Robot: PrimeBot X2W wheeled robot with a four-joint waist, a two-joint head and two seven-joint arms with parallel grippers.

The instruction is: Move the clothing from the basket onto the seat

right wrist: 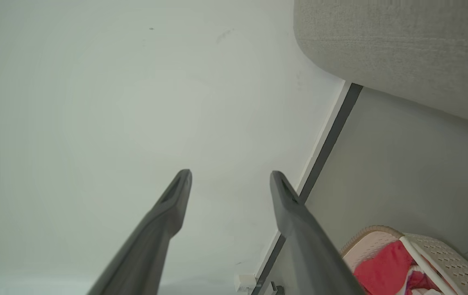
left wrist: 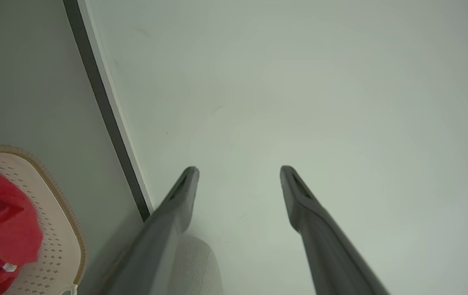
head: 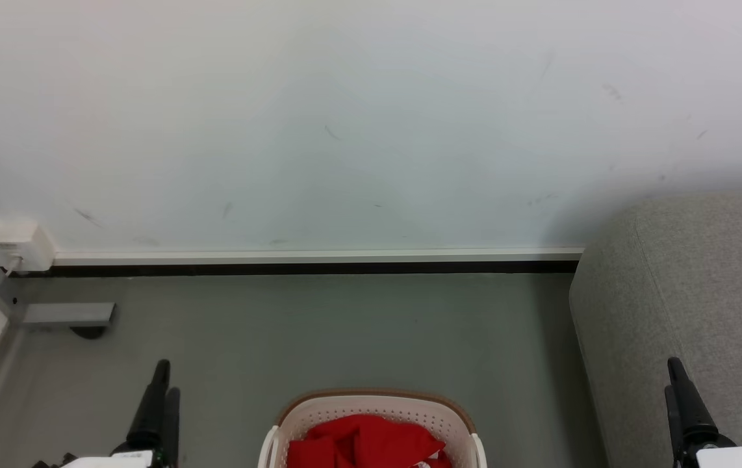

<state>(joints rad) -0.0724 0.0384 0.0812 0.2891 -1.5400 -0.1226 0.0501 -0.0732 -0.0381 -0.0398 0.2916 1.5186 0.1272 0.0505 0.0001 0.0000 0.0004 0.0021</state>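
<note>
basket (head: 377, 404): head view, 6 o'clock, near part cut by the bottom edge
clothing (head: 364, 442): lower part cut off likewise
seat (head: 689, 312): 4 o'clock, runs off the right edge

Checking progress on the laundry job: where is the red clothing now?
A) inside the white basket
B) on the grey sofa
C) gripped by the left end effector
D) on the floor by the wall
A: the red clothing lies inside the basket, and the visible part of the sofa carries none.
</note>
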